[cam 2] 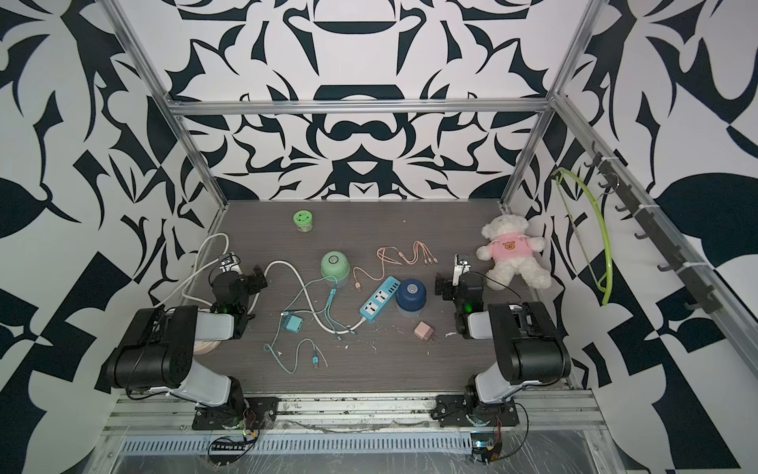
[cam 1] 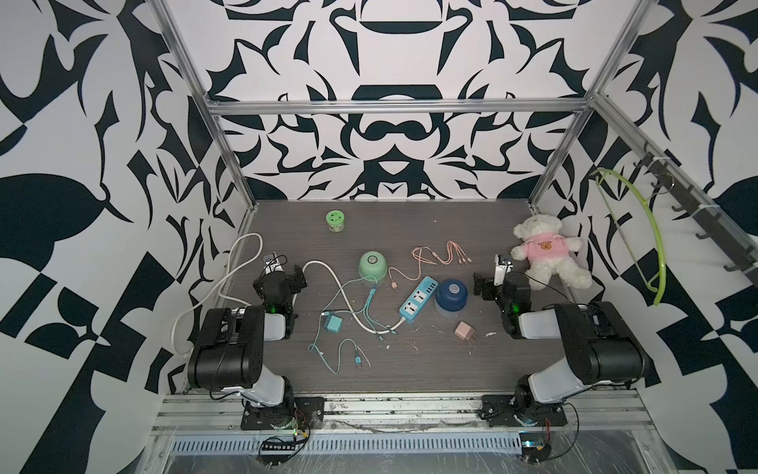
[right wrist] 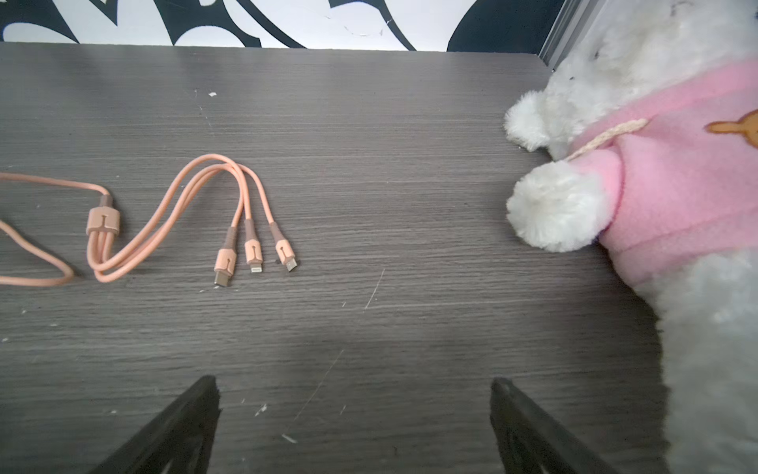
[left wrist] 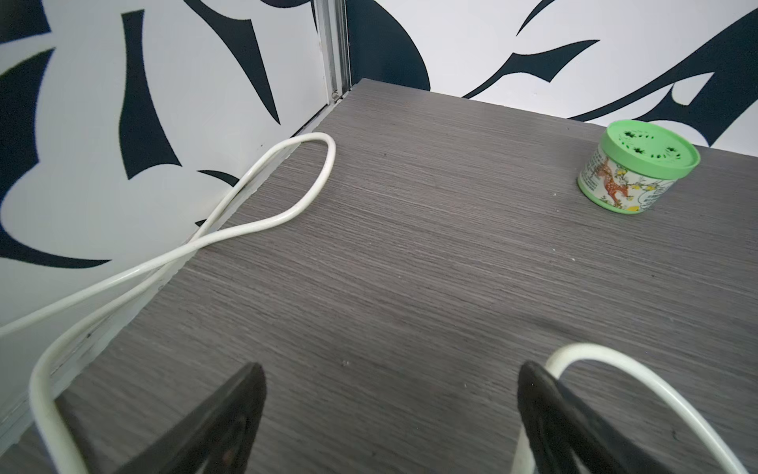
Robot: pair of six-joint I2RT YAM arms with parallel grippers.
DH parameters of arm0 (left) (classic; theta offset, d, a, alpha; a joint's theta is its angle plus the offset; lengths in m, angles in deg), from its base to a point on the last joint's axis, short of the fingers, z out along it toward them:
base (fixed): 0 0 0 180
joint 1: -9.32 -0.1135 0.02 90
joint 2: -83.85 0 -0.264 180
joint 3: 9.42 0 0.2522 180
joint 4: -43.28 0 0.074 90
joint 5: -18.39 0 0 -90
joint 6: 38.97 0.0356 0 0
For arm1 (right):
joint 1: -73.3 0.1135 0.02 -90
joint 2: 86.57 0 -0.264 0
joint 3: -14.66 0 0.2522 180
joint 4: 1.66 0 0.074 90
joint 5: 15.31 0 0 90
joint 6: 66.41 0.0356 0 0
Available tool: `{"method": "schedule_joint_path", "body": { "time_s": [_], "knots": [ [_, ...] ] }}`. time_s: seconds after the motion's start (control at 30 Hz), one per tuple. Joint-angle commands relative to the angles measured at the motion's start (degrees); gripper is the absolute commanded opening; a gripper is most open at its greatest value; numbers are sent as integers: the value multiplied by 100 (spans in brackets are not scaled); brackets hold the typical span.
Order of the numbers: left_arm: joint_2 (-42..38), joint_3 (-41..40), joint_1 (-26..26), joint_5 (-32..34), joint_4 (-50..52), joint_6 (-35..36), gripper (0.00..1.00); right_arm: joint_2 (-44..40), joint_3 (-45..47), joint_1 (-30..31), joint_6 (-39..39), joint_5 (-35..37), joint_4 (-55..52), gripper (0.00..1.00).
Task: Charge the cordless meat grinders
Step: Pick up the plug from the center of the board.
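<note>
Both arms sit folded low at the front of the table (cam 1: 410, 369). The left gripper (left wrist: 391, 369) has its claw spread wide with nothing but bare tabletop in the gap. A white cord (left wrist: 262, 223) loops past the outside of both fingers, not between them. Same deal with the right gripper (right wrist: 353, 382): wide apart, holding nothing.

Near the front middle there's a teal cable (cam 1: 340, 353) in loose loops with a teal charger brick (cam 1: 332, 325) next to it, and a pink charger brick (cam 1: 465, 329) off to the right on its own.

Just behind those lies a blue power strip (cam 1: 419, 302), angled. The dark blue grinder (cam 1: 451, 296) stands upright right beside it, on the right-arm side. The mint green grinder (cam 1: 372, 266) is upright a bit further back and to the left. A strand of teal cable runs up to its base, but honestly I can't tell if it's plugged in.

Further back is a pink three-headed cable (right wrist: 102, 219), all ends loose on the table. A teddy bear (cam 1: 541, 250) in a pink shirt lies in the far right corner, and a small green jar (left wrist: 638, 168) stands near the back wall.
</note>
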Motion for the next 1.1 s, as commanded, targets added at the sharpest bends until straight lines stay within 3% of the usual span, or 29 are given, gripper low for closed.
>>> {"method": "schedule_joint_path", "body": {
  "time_s": [0.0,0.87,0.97,1.07],
  "knots": [
    [28,90,10,42,-80,-25,99,-11,-156,31,-43,6,223,100],
    [37,50,13,-58,-194,69,99,-109,-130,33,-56,-4,324,99],
    [-325,-80,17,37,-233,89,100,-1129,-422,37,-107,-275,-1094,97],
    [-1389,24,31,-78,886,37,99,-2349,-571,40,277,-159,-2261,98]
  ]
}}
